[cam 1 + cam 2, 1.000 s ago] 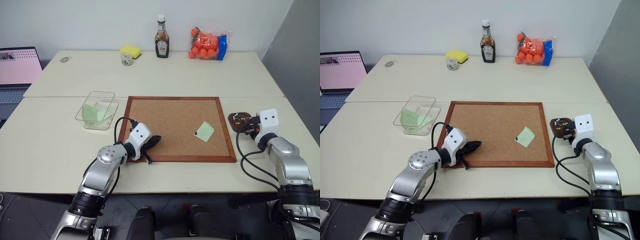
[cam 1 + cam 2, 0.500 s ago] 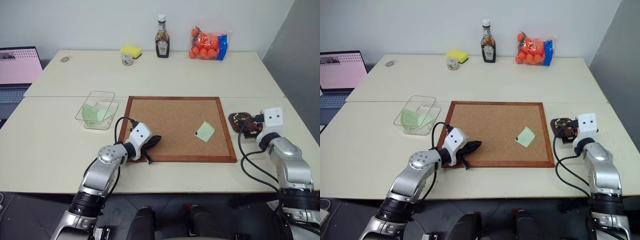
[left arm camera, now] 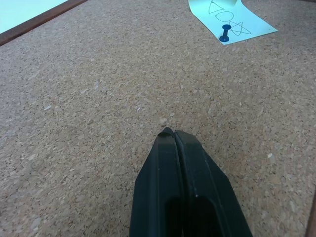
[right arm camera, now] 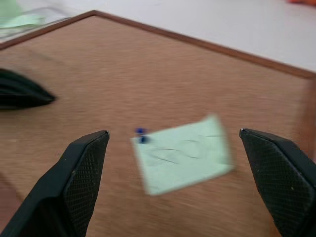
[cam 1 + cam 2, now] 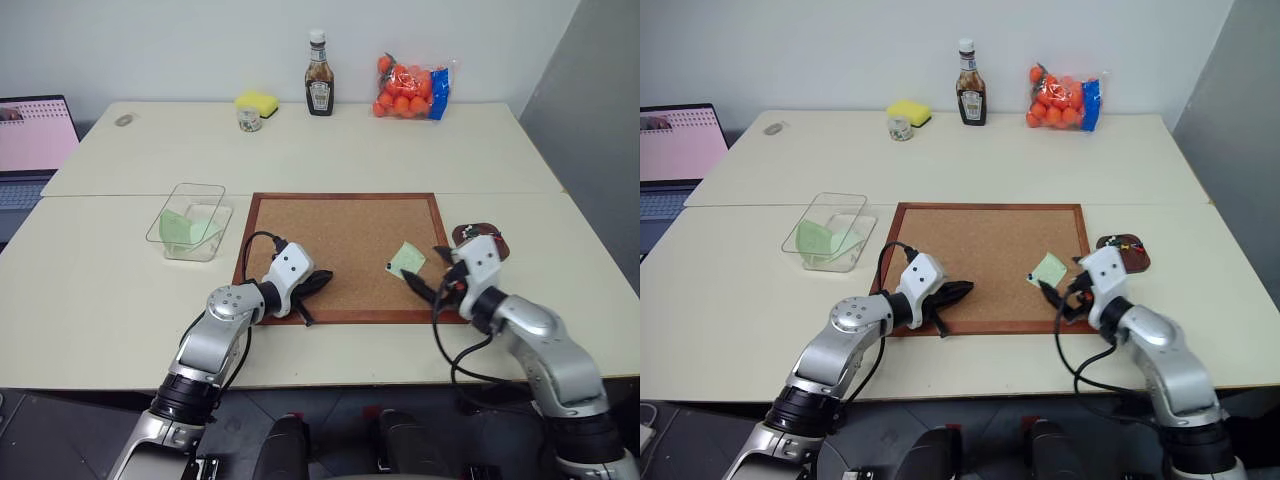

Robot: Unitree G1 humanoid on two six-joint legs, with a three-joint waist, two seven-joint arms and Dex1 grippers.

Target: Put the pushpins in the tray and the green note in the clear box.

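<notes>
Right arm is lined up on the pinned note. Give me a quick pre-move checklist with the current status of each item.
1. right gripper open and empty: ok, fingers spread wide.
2. Aimed at the target: ok, green note lies between its fingers in the right wrist view.
3. Note free to lift: not ok, a dark pushpin is in one corner, holding it to the corkboard.
4. left gripper clear of the note: ok, shut, over bare cork well apart from it.
5. tray reachable for the pin: ok, beside the board's right edge.
6. clear box able to take the note: ok, open-topped, green paper already inside.
</notes>
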